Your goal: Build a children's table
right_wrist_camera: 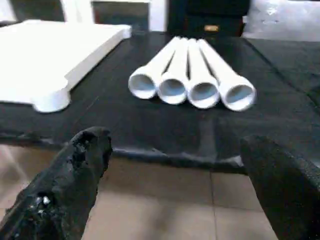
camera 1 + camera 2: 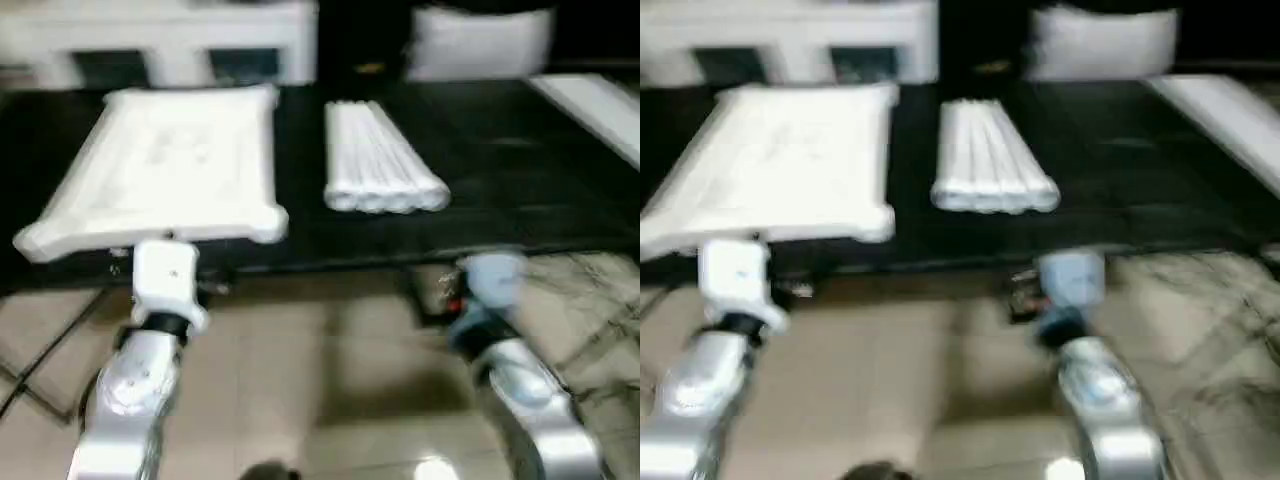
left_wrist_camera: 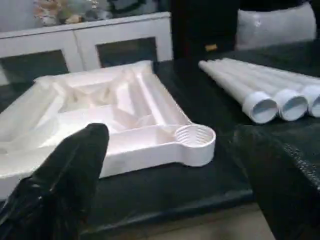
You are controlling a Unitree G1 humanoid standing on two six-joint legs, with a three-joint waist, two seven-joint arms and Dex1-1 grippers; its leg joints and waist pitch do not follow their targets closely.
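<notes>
Left eye view | table top (image 2: 170,165) within mat edge (image 2: 400,258) | legs (image 2: 378,160) apart | both fingers wide

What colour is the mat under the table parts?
Black. The mat under the table top and legs shows best in the right wrist view.

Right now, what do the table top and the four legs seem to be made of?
Table top: apparently moulded white plastic with a slight sheen; ribs and a rounded corner socket are formed in one piece on its upturned underside.
Four legs: apparently the same white plastic, smooth; their open ends show thin-walled hollow tubes.
</notes>
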